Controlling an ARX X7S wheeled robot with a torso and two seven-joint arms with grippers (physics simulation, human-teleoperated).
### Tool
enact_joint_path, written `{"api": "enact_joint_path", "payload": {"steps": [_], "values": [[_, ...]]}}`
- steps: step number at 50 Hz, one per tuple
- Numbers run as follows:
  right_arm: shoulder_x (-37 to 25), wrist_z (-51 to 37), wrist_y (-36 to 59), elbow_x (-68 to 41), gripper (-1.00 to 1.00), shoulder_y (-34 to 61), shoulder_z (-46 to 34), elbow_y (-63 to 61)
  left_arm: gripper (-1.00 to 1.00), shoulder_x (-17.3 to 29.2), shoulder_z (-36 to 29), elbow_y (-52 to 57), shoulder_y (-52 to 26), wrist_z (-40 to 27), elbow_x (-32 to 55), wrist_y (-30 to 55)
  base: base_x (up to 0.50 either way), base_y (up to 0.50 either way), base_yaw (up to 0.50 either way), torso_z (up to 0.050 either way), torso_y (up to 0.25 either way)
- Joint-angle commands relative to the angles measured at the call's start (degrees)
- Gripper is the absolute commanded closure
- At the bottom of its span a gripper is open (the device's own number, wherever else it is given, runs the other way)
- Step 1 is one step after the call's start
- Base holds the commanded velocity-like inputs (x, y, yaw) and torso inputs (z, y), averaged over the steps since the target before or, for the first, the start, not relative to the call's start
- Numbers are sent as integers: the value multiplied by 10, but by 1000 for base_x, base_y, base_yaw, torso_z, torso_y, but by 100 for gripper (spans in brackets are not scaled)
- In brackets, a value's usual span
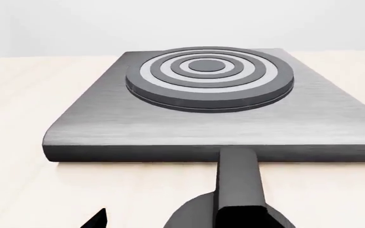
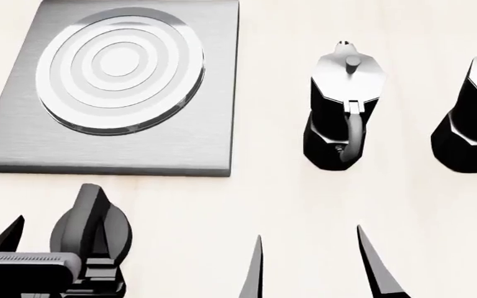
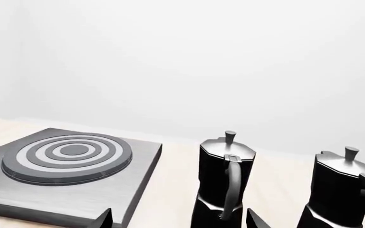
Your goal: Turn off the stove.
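Lower left of head view: left fingers (image 2: pixel 52 239) straddling knob (image 2: pixel 91 231) below stove (image 2: pixel 114 87), grip uncertain. Lower centre: right fingers (image 2: pixel 309 264) spread, holding nothing.

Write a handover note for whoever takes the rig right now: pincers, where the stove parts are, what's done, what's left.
Left pincer: at the round black knob, one finger tip either side of its raised bar; whether it is clamped cannot be told.
Right pincer: open, empty, hanging over bare table in front of the nearer moka pot.
Stove: flat grey plate at the far left, burner bare; the knob sits just in front of its near edge. Two moka pots stand to its right, apart from it.
Done: left arm brought to the knob.
Left: grip the bar and turn it off. Knob setting unreadable.
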State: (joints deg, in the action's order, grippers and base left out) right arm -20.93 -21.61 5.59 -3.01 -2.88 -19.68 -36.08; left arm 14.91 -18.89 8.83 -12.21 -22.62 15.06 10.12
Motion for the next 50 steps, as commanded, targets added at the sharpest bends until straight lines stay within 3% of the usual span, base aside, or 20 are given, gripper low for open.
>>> {"api": "enact_joint_path", "payload": {"steps": [1, 50], "values": [[10, 12, -5, 7, -100, 2, 14, 7, -100, -3, 24, -11, 17, 1, 13, 3, 0, 0, 0, 0, 0], [3, 6, -8, 1, -100, 5, 7, 9, -100, 17, 48, -5, 38, -14, 51, 13, 0, 0, 0, 0, -1]]}}
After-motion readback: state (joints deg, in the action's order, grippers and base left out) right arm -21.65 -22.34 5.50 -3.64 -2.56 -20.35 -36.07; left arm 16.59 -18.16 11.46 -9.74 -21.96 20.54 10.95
